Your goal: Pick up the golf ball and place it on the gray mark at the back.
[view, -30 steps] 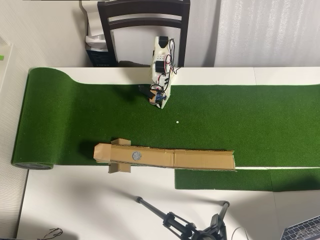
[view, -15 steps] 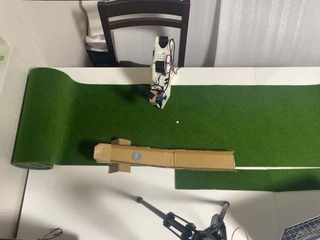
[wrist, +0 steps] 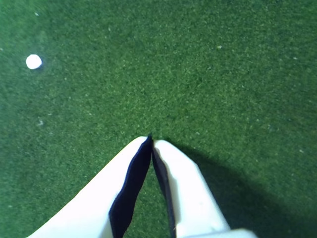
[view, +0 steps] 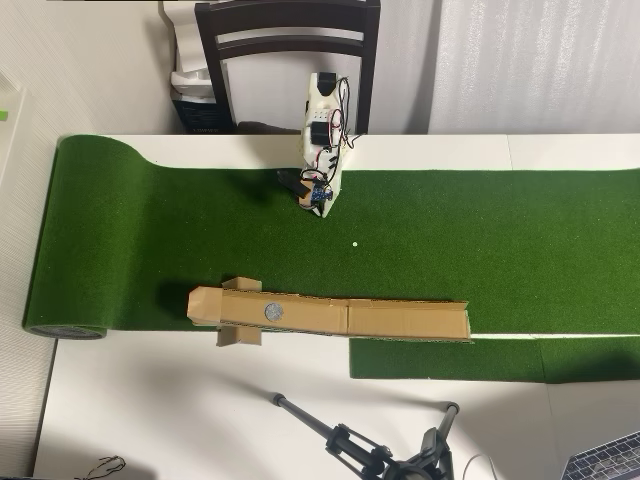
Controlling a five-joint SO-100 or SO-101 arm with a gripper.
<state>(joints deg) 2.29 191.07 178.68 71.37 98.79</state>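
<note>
A small white golf ball (view: pixel 354 243) lies on the green turf (view: pixel 500 250), a little to the right of and below my arm in the overhead view. In the wrist view the ball (wrist: pixel 33 61) sits at the upper left, well away from my fingertips. My gripper (view: pixel 322 207) (wrist: pixel 150 141) has white fingers, is shut and empty, and hovers low over bare turf. A round gray mark (view: pixel 272 312) sits on a long cardboard channel (view: pixel 400 320) along the turf's lower edge in the overhead view.
The turf's rolled end (view: pixel 65 330) lies at the left. A dark chair (view: pixel 290 50) stands behind the table. A black tripod (view: pixel 370 450) and a laptop corner (view: pixel 605 462) lie on the white table at the bottom.
</note>
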